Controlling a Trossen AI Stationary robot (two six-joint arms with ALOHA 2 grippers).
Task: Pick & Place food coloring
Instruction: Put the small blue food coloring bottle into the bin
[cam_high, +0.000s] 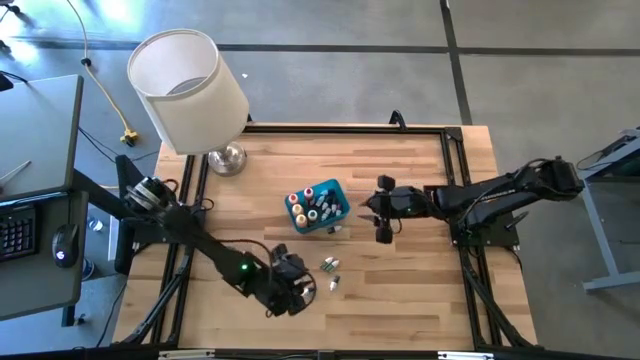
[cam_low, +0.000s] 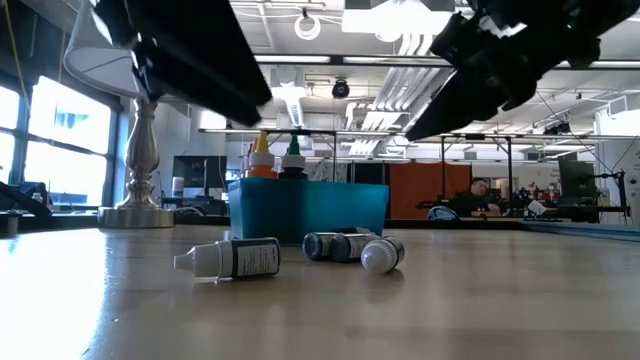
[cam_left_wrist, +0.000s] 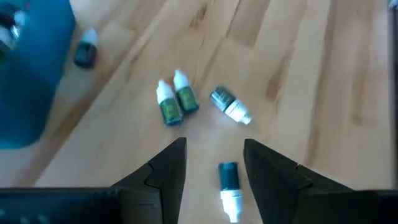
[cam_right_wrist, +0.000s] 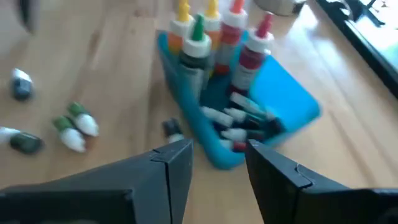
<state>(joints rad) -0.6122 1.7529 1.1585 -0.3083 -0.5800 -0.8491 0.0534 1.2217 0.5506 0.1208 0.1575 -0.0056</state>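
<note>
left gripper spread, nothing pinched, hovering over a dark green bottle lying flat on the table, white cap toward the wrist, body between the fingertips but not touched as far as can be told. three more loose bottles just beyond, near the teal bin. judged to be the approach before a pick: next move calls for a straight descent, jaws kept astride the bottle's body, then a close across its width, since a round bottle may roll.

right gripper also parted and empty, poised just beside the bin, where upright bottles stand and others lie inside. one small bottle on the wood by the bin's wall.
</note>
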